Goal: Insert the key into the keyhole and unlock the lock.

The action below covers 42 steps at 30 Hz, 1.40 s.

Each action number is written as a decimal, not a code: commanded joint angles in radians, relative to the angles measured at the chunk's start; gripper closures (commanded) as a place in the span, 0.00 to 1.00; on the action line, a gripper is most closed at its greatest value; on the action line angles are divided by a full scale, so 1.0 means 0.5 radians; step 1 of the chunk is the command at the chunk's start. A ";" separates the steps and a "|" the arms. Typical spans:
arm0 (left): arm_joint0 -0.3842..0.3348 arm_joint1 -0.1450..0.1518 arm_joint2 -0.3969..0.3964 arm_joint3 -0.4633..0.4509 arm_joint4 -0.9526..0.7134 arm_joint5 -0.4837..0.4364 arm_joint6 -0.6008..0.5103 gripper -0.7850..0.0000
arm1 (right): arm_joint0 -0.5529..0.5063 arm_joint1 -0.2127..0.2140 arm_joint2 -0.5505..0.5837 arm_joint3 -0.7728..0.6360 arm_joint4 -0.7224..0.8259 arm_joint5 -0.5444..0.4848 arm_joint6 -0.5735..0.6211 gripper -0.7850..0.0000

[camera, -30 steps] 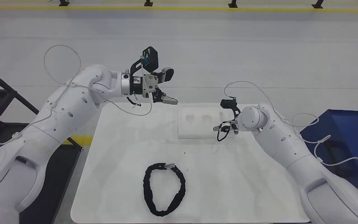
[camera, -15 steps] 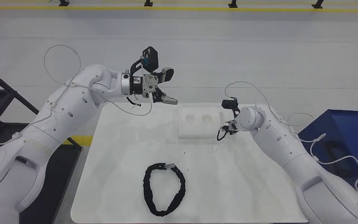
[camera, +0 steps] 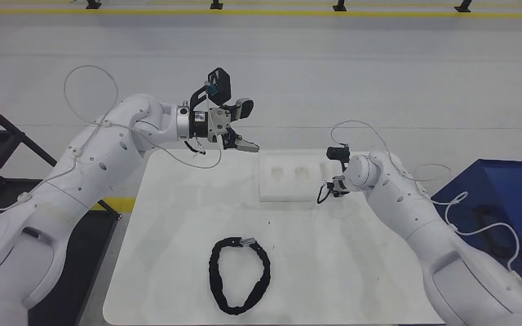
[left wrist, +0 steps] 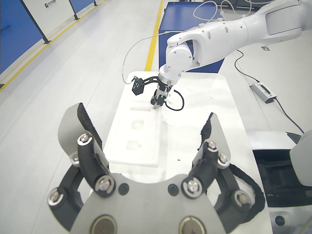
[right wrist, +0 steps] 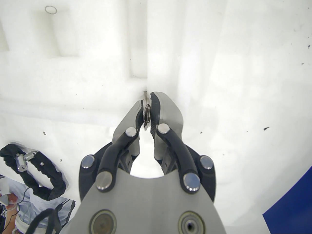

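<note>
Moved: the right arm has nudged its fingers a touch toward the right edge of the table, while the wrist and elbow swung left. The left arm and the chain lock haven't budged.
Right gripper: pinched narrow on the round head of the key, right at the right-hand end of the foam tray.
Key: sits on edge between the pads, blade pointing into the foam. My guess is it's parked in a slit so it stands up for grabbing. Can't tell if it's free yet.
Foam tray: by the table's far edge, about midway along.
Chain lock: looped shut near the front edge, left of middle, well apart from the key. Its silver cylinder sits on the far side of the loop, probably left exposed so the key can go straight in.
Left gripper: spread wide, holding nothing, hanging over the far edge left of the foam tray. I reckon it's waiting to steady the lock.
Writing: there's print on the barrier panels in the room. Nothing I can make out on the key or the lock.
</note>
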 commanded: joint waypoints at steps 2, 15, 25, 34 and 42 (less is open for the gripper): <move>0.000 0.000 0.000 0.000 0.000 0.000 0.000 0.00 | 0.019 -0.016 0.001 0.026 -0.004 -0.003 0.016 1.00; 0.000 0.000 0.000 0.000 0.000 0.000 0.000 0.00 | 0.086 0.023 0.101 -0.145 -0.083 0.065 0.286 1.00; 0.000 0.000 0.000 0.000 0.000 0.000 0.000 0.00 | -0.082 0.192 0.485 -0.625 0.156 -0.001 0.566 1.00; 0.000 0.000 0.000 0.000 0.000 0.000 0.000 0.00 | -0.450 0.365 1.004 -1.291 0.524 -0.184 0.764 1.00; 0.000 0.000 0.000 0.000 0.000 0.000 0.000 0.00 | -0.732 0.441 1.351 -1.633 0.919 -0.347 0.791 1.00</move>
